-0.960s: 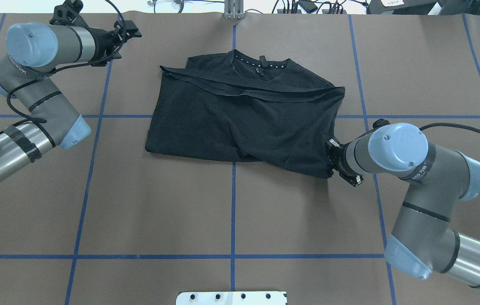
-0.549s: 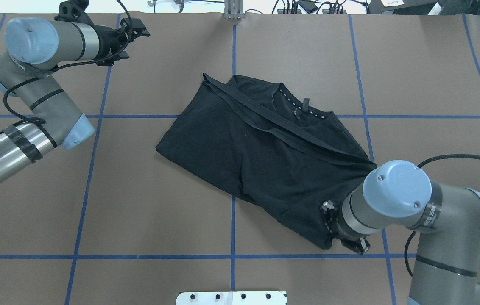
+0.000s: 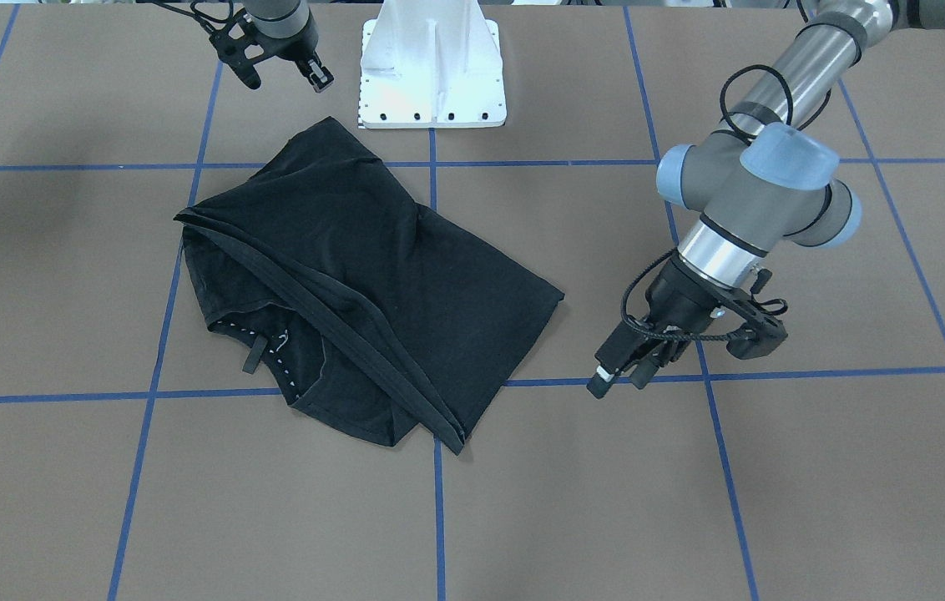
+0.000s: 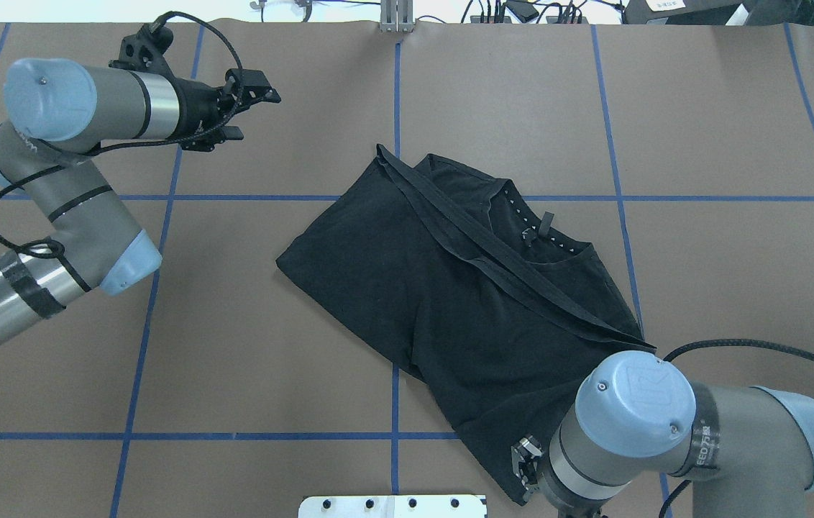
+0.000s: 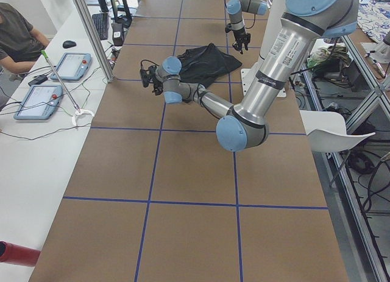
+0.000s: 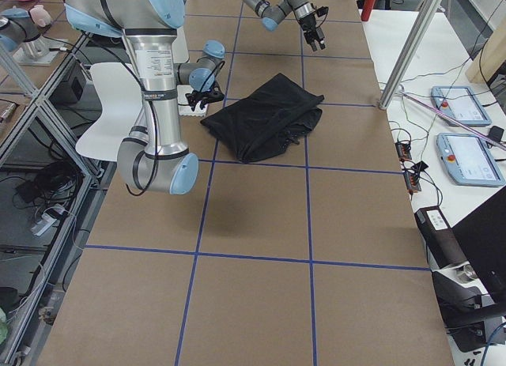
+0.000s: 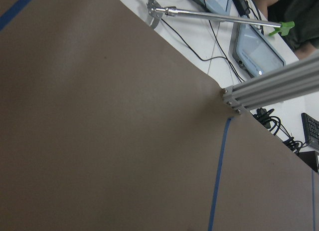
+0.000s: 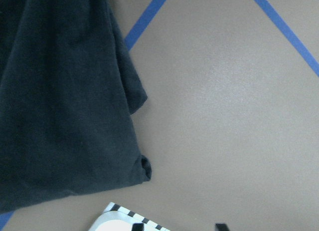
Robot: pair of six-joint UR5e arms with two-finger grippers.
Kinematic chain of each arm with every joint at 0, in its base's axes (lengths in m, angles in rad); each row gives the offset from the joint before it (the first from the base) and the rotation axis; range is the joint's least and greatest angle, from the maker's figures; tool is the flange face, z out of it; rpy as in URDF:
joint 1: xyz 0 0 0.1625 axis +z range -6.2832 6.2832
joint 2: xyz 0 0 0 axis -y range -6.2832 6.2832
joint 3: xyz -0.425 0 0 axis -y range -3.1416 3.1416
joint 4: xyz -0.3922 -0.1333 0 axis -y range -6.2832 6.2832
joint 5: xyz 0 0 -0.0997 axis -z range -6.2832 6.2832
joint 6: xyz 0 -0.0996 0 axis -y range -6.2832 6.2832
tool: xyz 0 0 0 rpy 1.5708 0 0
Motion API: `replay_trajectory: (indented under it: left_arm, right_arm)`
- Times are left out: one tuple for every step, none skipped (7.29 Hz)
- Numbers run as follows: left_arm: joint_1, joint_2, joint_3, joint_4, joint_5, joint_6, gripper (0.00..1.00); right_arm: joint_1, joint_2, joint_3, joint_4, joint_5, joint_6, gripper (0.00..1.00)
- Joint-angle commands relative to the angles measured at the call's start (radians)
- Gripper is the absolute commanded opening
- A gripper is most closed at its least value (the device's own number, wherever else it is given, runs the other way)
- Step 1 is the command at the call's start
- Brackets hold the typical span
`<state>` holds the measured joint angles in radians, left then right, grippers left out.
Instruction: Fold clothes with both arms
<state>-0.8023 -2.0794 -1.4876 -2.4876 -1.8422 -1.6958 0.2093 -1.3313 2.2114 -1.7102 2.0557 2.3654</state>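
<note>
The black T-shirt lies folded and turned at a slant on the brown table, collar toward the far right; no logo shows. It also shows in the front view and the right wrist view. My right gripper is open and empty, just above the shirt's corner nearest the robot; in the overhead view it is mostly hidden under the right wrist. My left gripper hangs at the far left, apart from the shirt. In the front view its fingers stand wide apart and hold nothing.
The white mounting base stands at the table's near edge, close to the shirt's corner and the right gripper. Blue tape lines grid the table. An aluminium post stands at the far edge. A side bench holds tablets.
The shirt has slid toward the robot and to the right and has turned to a slant, with the right arm drawing back. The left gripper has shifted a little to the right.
</note>
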Motion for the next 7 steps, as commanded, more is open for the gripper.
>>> replay_trajectory:
  left_arm:
    - [0.128,0.067,-0.242,0.294,0.046,-0.021,1.0]
    - [0.235,0.141,-0.281,0.3,0.17,-0.057,0.99]
    - [0.282,0.145,-0.263,0.303,0.194,-0.059,0.99]
    - [0.294,0.141,-0.246,0.305,0.196,-0.061,0.96]
    - [0.313,0.124,-0.214,0.305,0.198,-0.061,0.91]
    - [0.322,0.107,-0.185,0.303,0.196,-0.059,0.89]
    - [0.322,0.072,-0.134,0.302,0.198,-0.059,0.86]
  right_arm:
    - [0.132,0.053,-0.001,-0.002,0.004,0.0,1.0]
    - [0.216,0.081,-0.004,0.0,0.003,-0.014,1.0]
    - [0.296,0.11,-0.016,0.001,0.0,-0.067,1.0]
    - [0.356,0.132,-0.057,0.003,-0.011,-0.149,1.0]
    - [0.427,0.176,-0.141,0.007,-0.009,-0.238,1.0]
    - [0.455,0.194,-0.197,0.009,-0.009,-0.273,1.0]
    - [0.455,0.195,-0.202,0.009,-0.009,-0.275,1.0]
